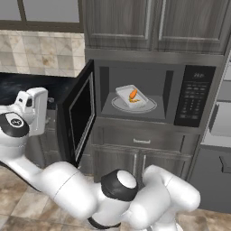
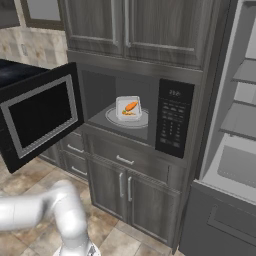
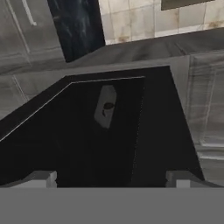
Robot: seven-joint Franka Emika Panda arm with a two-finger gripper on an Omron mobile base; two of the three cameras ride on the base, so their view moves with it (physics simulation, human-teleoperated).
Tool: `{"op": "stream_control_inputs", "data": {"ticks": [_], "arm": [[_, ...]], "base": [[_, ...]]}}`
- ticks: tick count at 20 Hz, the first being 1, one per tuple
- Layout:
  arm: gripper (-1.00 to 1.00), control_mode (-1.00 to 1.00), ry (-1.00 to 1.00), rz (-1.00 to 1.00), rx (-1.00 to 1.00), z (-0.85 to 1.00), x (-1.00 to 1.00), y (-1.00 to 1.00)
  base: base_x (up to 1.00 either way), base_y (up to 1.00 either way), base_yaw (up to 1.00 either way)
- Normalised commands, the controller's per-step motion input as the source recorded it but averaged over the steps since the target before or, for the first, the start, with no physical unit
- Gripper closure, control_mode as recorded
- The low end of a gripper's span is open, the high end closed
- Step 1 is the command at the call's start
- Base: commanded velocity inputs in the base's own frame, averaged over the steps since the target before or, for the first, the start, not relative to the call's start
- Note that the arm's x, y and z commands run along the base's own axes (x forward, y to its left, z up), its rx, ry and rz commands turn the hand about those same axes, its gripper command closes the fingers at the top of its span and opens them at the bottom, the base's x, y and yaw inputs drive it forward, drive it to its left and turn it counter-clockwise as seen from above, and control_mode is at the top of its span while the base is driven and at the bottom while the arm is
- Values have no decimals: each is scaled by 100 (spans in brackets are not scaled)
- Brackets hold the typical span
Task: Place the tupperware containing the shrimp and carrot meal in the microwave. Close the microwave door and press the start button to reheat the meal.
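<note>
The microwave (image 1: 195, 97) (image 2: 173, 120) stands open, and the tupperware (image 1: 126, 92) (image 2: 122, 106) rests on its round white turntable plate (image 1: 151, 106) (image 2: 110, 118). In the tray lie the orange carrot (image 1: 133, 94) (image 2: 130, 106) and pale shrimp pieces (image 1: 134, 101) (image 2: 128, 113). The microwave door (image 1: 81, 115) (image 2: 37, 117) (image 3: 109, 131) is swung out to the left. My hand (image 1: 38, 108) is left of the door, on its outer side. In the hand view my gripper (image 3: 111, 177) faces the door's black outer face, open, with its fingertips (image 3: 41, 178) wide apart and nothing between them.
Wood-grain cabinet doors (image 1: 153, 22) (image 2: 125, 27) sit above the microwave, with drawers and cabinets (image 1: 140, 140) (image 2: 125, 160) below. An open fridge with shelves (image 2: 240, 120) (image 1: 221, 117) stands to the right. A dark counter (image 1: 27, 85) and tiled backsplash (image 1: 40, 52) lie left of the door.
</note>
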Motion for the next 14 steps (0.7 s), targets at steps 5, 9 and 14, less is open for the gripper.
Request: {"op": "stream_control_inputs", "data": {"ticks": [5,9,14], "arm": [[-100,-100,0,-31,0,-34,-30,-97],[-100,-100,0,-33,0,-25,-49,-100],[-100,-100,0,-30,0,-17,-32,-100]], "base": [[0,0,0],[0,0,0],[0,0,0]]}}
